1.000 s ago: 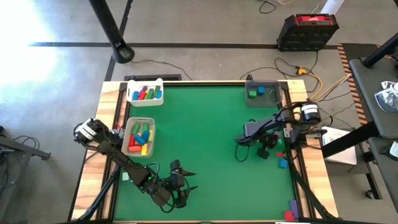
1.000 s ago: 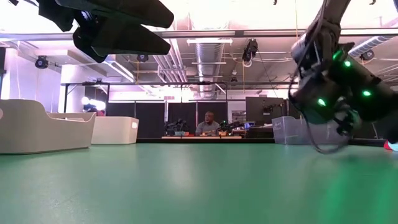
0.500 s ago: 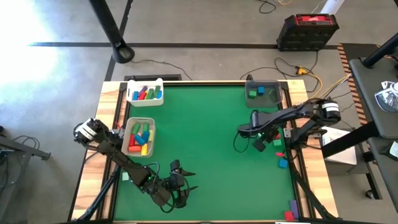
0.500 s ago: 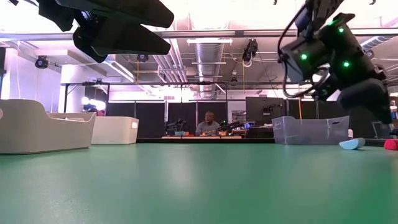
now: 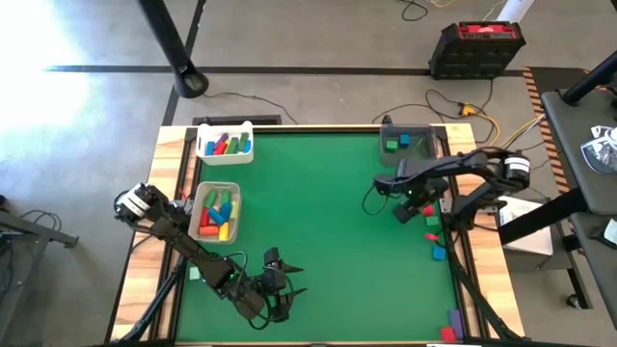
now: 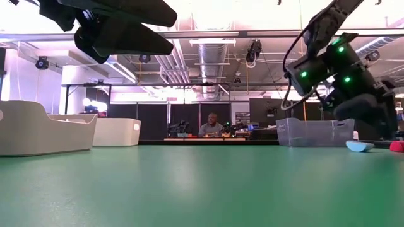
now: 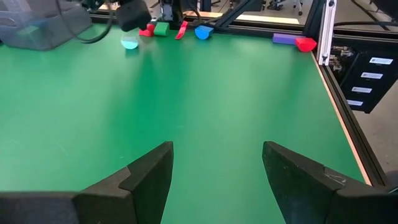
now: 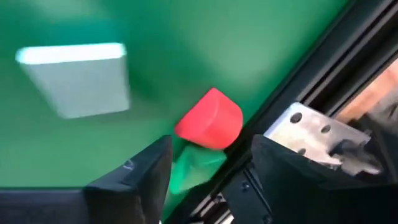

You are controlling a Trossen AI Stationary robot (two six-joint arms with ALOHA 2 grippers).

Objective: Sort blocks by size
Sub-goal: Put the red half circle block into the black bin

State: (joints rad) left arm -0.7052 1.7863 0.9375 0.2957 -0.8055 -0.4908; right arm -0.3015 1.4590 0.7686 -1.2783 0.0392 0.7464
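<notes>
My right gripper (image 5: 404,211) hovers open above the green table near its right edge. Beyond its fingers, the right wrist view shows a red block (image 8: 210,119), a green block (image 8: 191,167) and a pale blue block (image 8: 76,79) lying on the table. Nothing is between the fingers. More loose blocks lie along the right edge: red (image 5: 431,222), green (image 5: 434,237), blue (image 5: 440,253). My left gripper (image 7: 216,149) waits open near the table's near edge (image 5: 284,287).
A white tray (image 5: 225,152) and a tan tray (image 5: 234,196) at the far left each hold several blocks. A clear tray (image 5: 421,152) at the far right holds a green and a blue block. A purple block (image 5: 454,316) and a red block (image 5: 448,333) lie at the near right corner.
My right gripper has risen from table level among the blocks at the right edge and gone a little toward the far edge. The pale blue block it stood over now shows on the table.
</notes>
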